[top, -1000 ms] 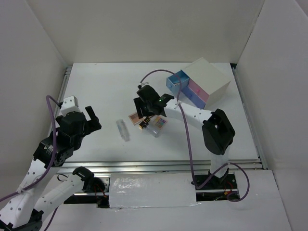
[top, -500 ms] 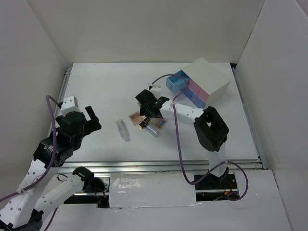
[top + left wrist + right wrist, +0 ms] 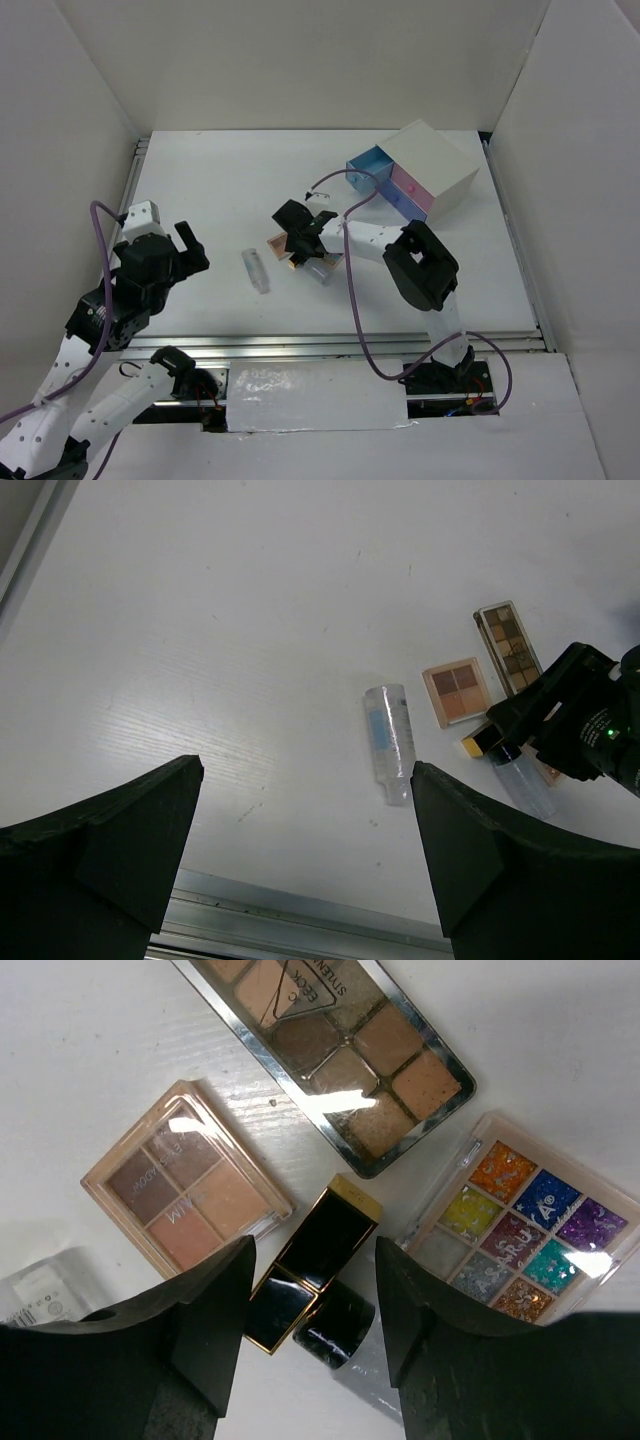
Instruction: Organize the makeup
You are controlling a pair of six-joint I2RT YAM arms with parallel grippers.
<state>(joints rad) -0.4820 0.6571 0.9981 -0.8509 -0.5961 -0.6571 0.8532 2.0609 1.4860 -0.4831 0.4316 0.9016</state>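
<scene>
The lipstick (image 3: 330, 1235), black with gold edging, lies flat on the white table (image 3: 200, 180) in the middle of the makeup cluster. The right gripper (image 3: 313, 1290) hangs low right over it. Its two fingers (image 3: 210, 1310) stand apart, one on each side of the lipstick, with a thin strip of table showing on both sides, so nothing is clamped. The peach palette (image 3: 185, 1190) lies just beside the lipstick on the left, and the long brown palette (image 3: 330, 1050) lies just beyond the lipstick's gold-edged end. The multicoloured palette (image 3: 525, 1225) sits close on the lipstick's other side. A small pale tube (image 3: 525, 785) lies by the lipstick's near end, partly hidden under the gripper. A clear tube with a blue label (image 3: 388, 740) lies on its own to the left of the lipstick, apart from the cluster. Farther left of the lipstick, the left gripper (image 3: 305, 770) hovers above bare table with its fingers spread wide and holding nothing. The white box with blue and pink drawers (image 3: 430, 170) stands well behind and to the right of the lipstick.
</scene>
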